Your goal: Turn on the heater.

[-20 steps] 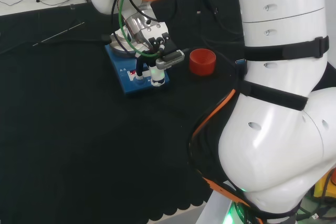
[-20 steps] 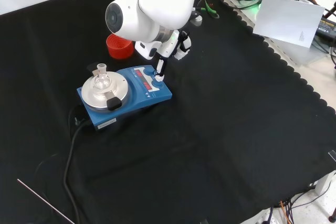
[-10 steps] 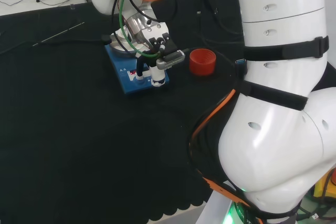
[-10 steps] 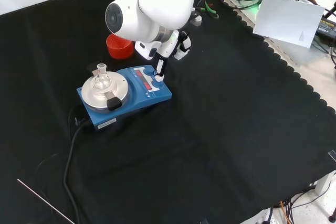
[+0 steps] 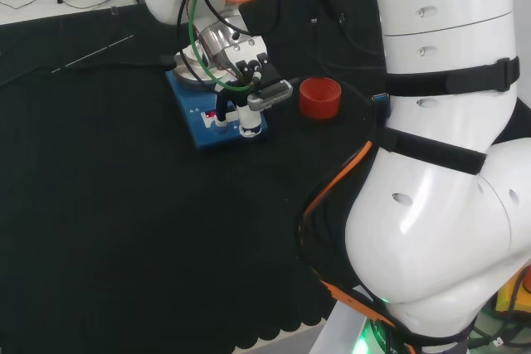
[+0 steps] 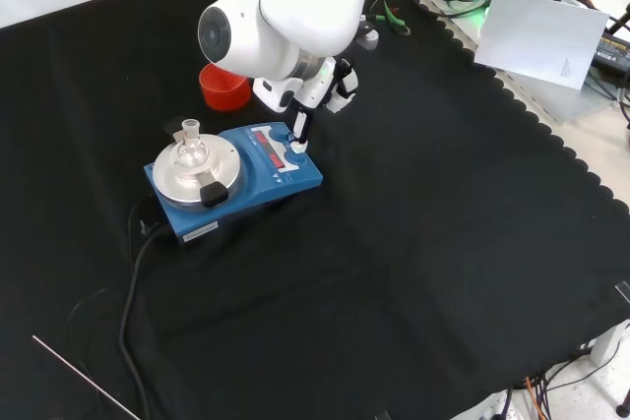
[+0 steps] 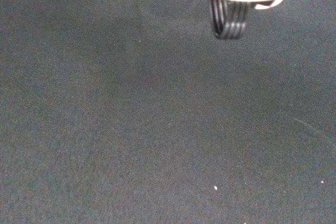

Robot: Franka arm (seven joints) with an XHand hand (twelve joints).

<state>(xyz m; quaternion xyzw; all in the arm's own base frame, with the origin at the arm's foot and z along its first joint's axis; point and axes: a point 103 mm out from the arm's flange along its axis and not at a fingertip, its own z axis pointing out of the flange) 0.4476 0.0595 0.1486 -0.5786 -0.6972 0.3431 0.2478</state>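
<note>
Head view: the hand [image 5: 249, 89] is over the blue heater [image 5: 217, 113], left of a red cup [image 5: 319, 97].
Front view: one straight finger touches the heater's [image 6: 236, 179] control panel; the other fingers appear curled, holding nothing.
Wrist view: black table cloth [image 7: 157, 129].

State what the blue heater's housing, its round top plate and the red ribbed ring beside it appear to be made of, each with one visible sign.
Blue box-shaped heater housing: probably painted metal or plastic; even, slightly glossy colour. Round silvery top plate: looks like brushed metal; pale sheen with soft reflections. Red ribbed ring stand: likely rubber or plastic; matte, uniformly red, ridged wall.
</note>
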